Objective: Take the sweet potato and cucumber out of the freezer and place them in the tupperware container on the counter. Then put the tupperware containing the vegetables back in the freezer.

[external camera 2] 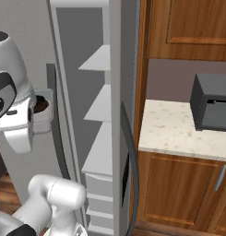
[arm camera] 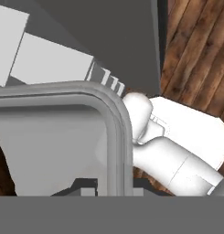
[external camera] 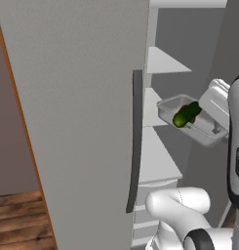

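1. Kitchen corner: freezer (external camera: 82, 122) stands open, white shelves (external camera: 157, 156) showing, with the tabletop (external camera 2: 179, 126) and a dark microwave (external camera 2: 211, 103) off to its right.
2. Tupperware container (external camera: 169, 108) hangs tilted in mid-air in front of the shelves.
3. Cucumber (external camera: 185, 114) and sweet potato (external camera 2: 40, 104) sit inside it.
4. Fingers (arm camera: 86, 188) are clenched on the container's rim.

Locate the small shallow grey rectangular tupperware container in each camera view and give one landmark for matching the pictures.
Left base view: the small shallow grey rectangular tupperware container is at right-centre, held aloft and tilted before the open freezer, the green cucumber inside.
Right base view: at the left edge, mostly hidden behind the arm; its grey wall shows.
Hand view: close up, its rounded rim across the left-centre.
Shared landmark: the freezer's white shelves.
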